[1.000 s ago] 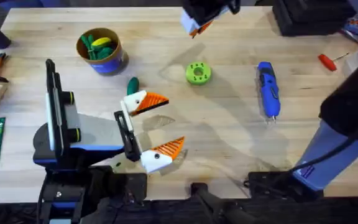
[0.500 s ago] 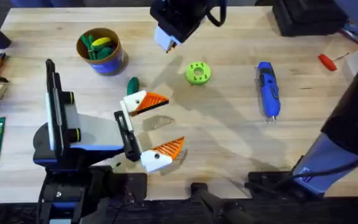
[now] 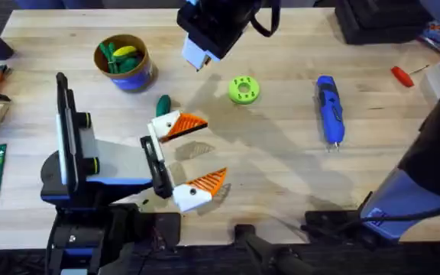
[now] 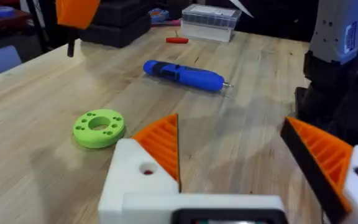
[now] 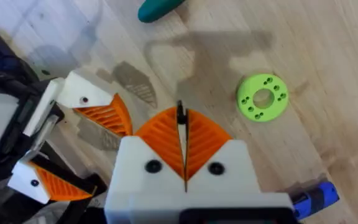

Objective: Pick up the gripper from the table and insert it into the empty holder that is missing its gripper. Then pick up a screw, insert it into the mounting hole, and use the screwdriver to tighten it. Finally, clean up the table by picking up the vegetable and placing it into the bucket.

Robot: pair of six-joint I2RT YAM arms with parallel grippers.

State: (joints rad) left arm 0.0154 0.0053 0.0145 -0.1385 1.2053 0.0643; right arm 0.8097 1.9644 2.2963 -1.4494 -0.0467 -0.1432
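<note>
My left gripper [image 3: 214,150] rests open low over the table, and both of its white holders [image 3: 165,122] carry an orange ribbed gripper finger [image 3: 192,124]. The left wrist view shows a mounting hole [image 4: 146,169] in one holder. High over the far middle of the table, my right gripper [image 3: 197,55] is shut on a thin black screw [image 5: 180,114] that sticks out past the orange pads. A dark green vegetable [image 3: 163,105] lies just beyond the left gripper. Left of it stands the bucket [image 3: 138,76], with green and yellow pieces inside. The blue screwdriver [image 3: 329,108] lies to the right.
A lime-green disc [image 3: 243,89] sits between the vegetable and the screwdriver. A red-handled tool [image 3: 402,75] lies at the far right. Black cases stand along the back right edge, and small items are at the left edge.
My right gripper has swung left and a little nearer across the back of the table, staying shut. The left arm and the table's objects have not moved.
</note>
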